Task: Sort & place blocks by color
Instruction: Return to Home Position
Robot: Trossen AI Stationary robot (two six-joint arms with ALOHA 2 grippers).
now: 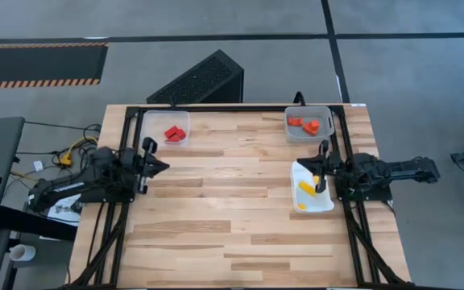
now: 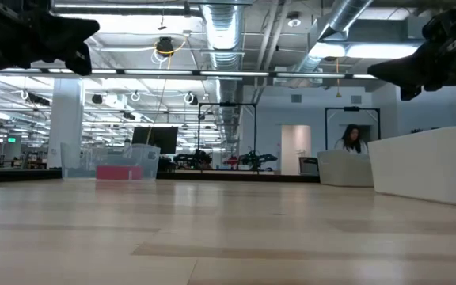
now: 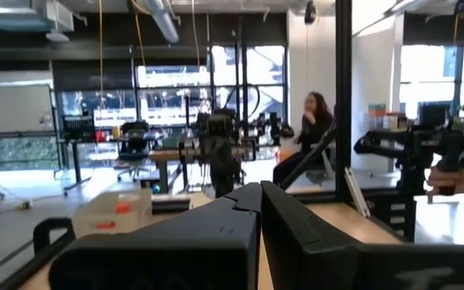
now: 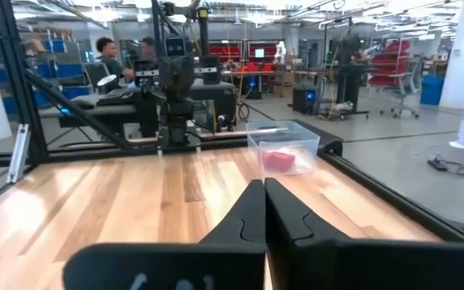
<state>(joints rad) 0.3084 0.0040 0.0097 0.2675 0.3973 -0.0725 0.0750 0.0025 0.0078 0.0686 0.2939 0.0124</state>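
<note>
- High view: the pale wooden table point(image 1: 232, 201) fills the middle of the frame.
- The red blocks point(image 1: 174, 134) lie inside a clear plastic tray point(image 1: 153, 129) at the table's upper left.
- The orange blocks point(image 1: 303, 124) lie in a grey plastic tray point(image 1: 322, 113) at the upper right. Below it, the yellow blocks point(image 1: 306, 188) lie in a white plastic tray point(image 1: 312, 203) at the right edge.
- The left gripper point(image 1: 163, 167) sits at the table's left edge, below the clear tray. The right gripper point(image 1: 319, 169) is over the right side of the white tray.
- Low view: the clear tray point(image 2: 117, 165), showing red, stands at mid-left. The grey tray point(image 2: 343, 168) and white tray point(image 2: 430, 162) stand at the right. Dark arm parts hang in both top corners, and a person point(image 2: 352, 138) is far behind.
- Left wrist view: the left gripper point(image 3: 258, 187) has its fingers pressed together, empty. Beyond them are the grey tray point(image 3: 115, 211) and a seated person point(image 3: 312, 129).
- Right wrist view: the right gripper point(image 4: 263, 184) is likewise closed on nothing. The clear tray point(image 4: 284, 137) holding red is across the table.
</note>
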